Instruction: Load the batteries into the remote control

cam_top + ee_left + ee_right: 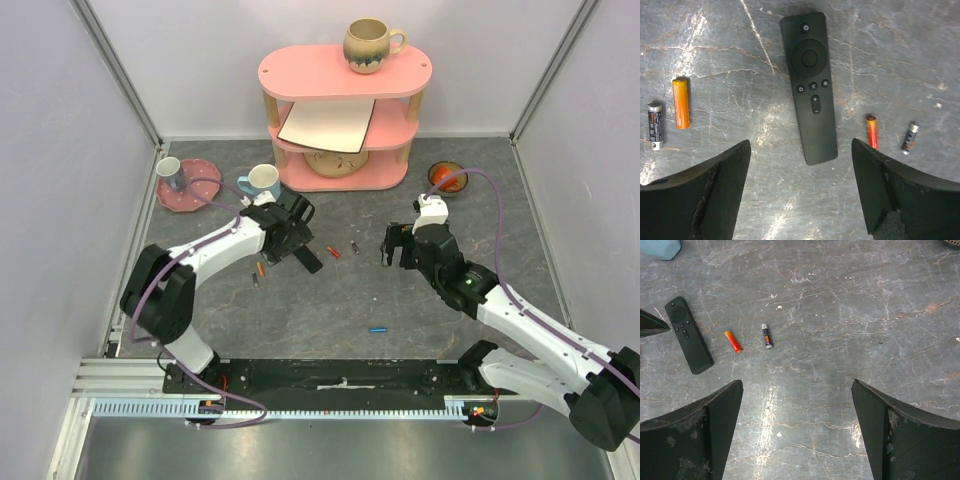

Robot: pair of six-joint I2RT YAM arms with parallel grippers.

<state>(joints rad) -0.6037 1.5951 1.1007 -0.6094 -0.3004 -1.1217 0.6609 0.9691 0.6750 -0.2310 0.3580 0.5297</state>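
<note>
The left pincer (pixel 799 155) hangs wide over the surface (pixel 900 45) with nothing between its jaws. The remote control (pixel 809 85) lies flat just ahead of it, button side up. An orange battery (pixel 681 102) and a dark battery (pixel 655 126) sit on one flank. A red battery (pixel 871 132) and a second dark battery (pixel 909 137) sit on the other, all apart from the remote. The right pincer (pixel 796 385) is spread wide too and carries nothing. It hovers farther off, and a blue battery (pixel 378 329) lies alone nearer the arm bases.

No battery is loaded yet. The trouble ahead looks to be that face-up remote, since the battery bay is probably underneath. A thin, flat bar gives the fingers little to bite on, so a low approach may just shove it along the stone. A skidding remote could knock the nearby cells, and round cells would roll away.

Now the containers. A brown mug (pixel 370 45) stands on top of the pink shelf (pixel 300 72). A bowl (pixel 335 162) sits on its lowest tier. A cup (pixel 170 172) stands on a pink plate (pixel 195 195), with a pale blue mug (pixel 262 182) beside it. A dark bowl (pixel 447 177) with something orange-red in it sits at the back right. The others' contents cannot be made out.
</note>
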